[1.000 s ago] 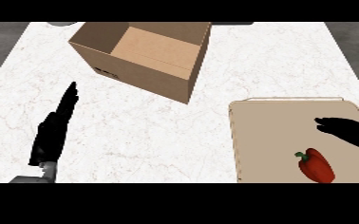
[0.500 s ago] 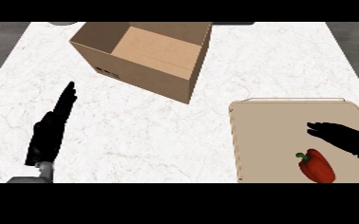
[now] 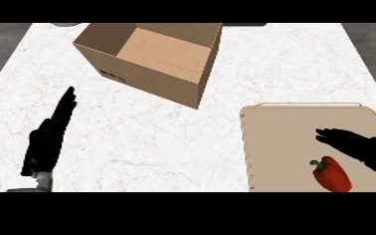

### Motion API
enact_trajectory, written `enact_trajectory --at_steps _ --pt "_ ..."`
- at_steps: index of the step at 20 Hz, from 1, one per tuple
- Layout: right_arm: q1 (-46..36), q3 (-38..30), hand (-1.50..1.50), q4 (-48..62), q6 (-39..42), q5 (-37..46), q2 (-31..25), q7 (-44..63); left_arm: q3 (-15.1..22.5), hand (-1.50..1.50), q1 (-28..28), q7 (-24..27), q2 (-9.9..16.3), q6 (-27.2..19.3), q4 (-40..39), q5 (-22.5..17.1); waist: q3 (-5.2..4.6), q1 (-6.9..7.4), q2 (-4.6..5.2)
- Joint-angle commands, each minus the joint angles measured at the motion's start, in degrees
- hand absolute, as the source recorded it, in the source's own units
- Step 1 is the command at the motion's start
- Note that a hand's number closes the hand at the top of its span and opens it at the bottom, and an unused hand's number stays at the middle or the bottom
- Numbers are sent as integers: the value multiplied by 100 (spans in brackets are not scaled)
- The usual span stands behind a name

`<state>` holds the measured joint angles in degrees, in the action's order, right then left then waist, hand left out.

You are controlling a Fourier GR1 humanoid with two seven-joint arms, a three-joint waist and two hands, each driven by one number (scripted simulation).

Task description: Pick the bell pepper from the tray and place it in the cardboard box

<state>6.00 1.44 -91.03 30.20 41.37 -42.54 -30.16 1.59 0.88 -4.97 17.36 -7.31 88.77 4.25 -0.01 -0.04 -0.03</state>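
Fingers of the right hand, spread and holding nothing, have slid down nearer the bell pepper lying on the tray, so a grasp looks close, cardboard box well apart.

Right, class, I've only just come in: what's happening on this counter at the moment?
A robot is set to move a red bell pepper from a beige tray into an open cardboard box. The pepper lies on the tray, not yet picked up. The right hand hovers open over the tray, just above the pepper in the view. The left hand rests open at the lower left of the white counter. The box looks empty.
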Motion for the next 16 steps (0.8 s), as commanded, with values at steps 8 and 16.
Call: enact_trajectory --at_steps 8,16 --pt "-192 -178 -150 372 71 645 590 -301 -101 0 -26 -212 -375 162 145 389 1 2 0" --pt "-313 -110 -150 647 -45 1041 800 -434 -255 0 76 -135 -427 275 238 555 2 11 1"
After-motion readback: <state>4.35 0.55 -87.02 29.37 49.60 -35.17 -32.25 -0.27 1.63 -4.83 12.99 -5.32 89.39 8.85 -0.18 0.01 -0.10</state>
